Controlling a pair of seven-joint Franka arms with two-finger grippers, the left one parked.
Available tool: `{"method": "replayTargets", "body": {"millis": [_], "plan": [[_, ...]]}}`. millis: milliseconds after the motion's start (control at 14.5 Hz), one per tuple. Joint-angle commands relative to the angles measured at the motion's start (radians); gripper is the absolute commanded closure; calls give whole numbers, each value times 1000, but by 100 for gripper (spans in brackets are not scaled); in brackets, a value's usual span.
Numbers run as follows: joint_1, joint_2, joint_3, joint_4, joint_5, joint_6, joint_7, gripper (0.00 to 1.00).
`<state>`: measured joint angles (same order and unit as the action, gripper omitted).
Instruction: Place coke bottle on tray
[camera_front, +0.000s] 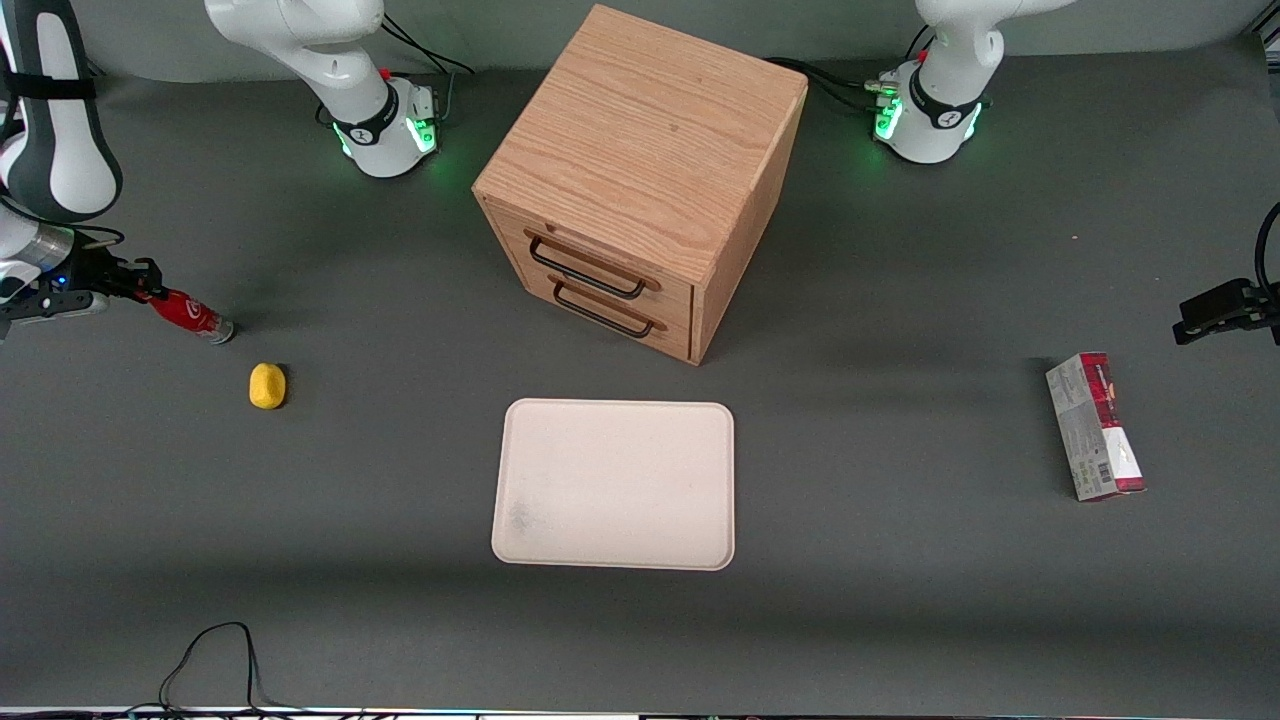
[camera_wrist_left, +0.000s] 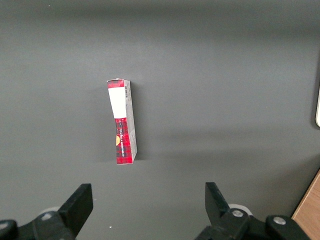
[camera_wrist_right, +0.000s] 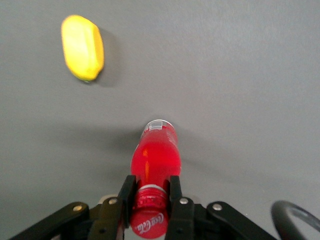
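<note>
1. the tool (camera_front: 140, 283) sits at the working arm's end of the desk (camera_front: 900, 560), its fingers (camera_wrist_right: 176, 192) clamped on the neck of the coke bottle (camera_front: 190, 315).
2. the bottle hangs about upright, base low near the desk (contact unclear), close to a lemon (camera_front: 267, 386).
3. the tray (camera_front: 615, 485) lies in front of the drawer cabinet (camera_front: 640, 180), well apart from the bottle.

Robot lab: bench-mounted arms (camera_front: 370, 110), cables (camera_front: 215, 660).

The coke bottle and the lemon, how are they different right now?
The coke bottle is red, slim and long; the lemon is yellow and stubby. The bottle is gripped at its cap end by the gripper, about upright; the lemon lies free on the table, nearer the front camera. Both sit toward the working arm's end, off the tray.
</note>
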<state>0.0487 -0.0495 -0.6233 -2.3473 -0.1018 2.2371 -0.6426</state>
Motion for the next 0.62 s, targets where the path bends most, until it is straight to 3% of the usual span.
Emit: {"method": "replayTargets", "body": {"millis": [0,553], "plan": [[19,-55,-3,156,14,-202,-26,100],[89,-55,-3,659,2,-727,-22,100]]}}
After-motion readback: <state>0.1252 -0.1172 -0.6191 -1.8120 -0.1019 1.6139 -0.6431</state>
